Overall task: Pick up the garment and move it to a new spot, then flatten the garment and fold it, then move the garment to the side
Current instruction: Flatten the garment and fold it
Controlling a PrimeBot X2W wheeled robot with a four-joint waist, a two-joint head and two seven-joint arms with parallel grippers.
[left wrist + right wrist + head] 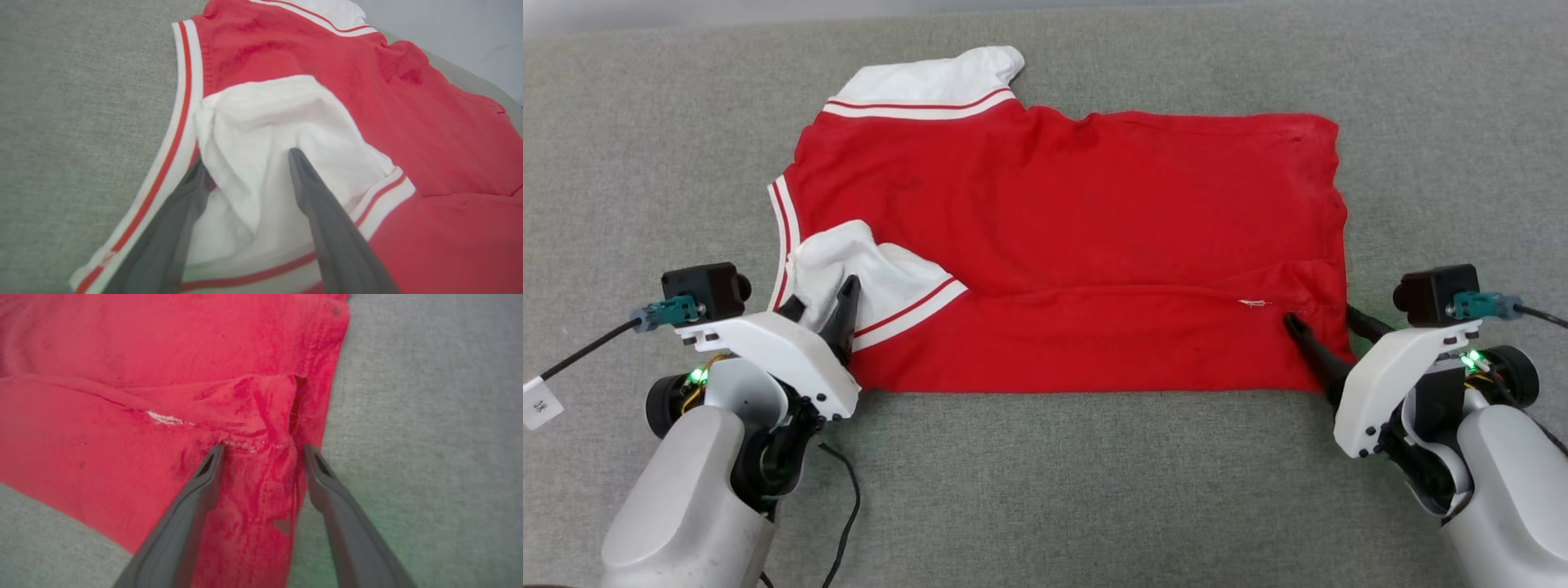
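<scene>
The garment (1078,245), a red jersey with white short sleeves, lies spread flat on the grey fabric-covered table (1045,490), centred ahead of the robot. Its long axis runs left to right, with the sleeves at the robot's left and the hem at the right. No lettering shows on the upper face.

The near long edge is folded over onto the body, forming a red band along the front. The far sleeve (931,82) lies flat, pointing away from the robot. The near sleeve (890,278) is folded in onto the red body and is bunched. Red-and-white striped trim (780,229) borders the left end of the garment. A small white thread mark (1254,304) sits on the fold line near the right end.

Left end effector (821,298): open. In the left wrist view the left end effector (247,159) has its fingers spread. One finger lies on top of the bunched near sleeve (278,122), the other at the sleeve's edge beside the striped trim (179,102). The fabric between them is not pinched.

Right end effector (1321,317): open. In the right wrist view the right end effector (263,447) straddles the folded near right corner of the garment (122,355). One finger is over the red fabric, the other at the garment's edge over the table (429,416). The thread mark (163,418) is just beyond the fingertip that lies over the fabric.
</scene>
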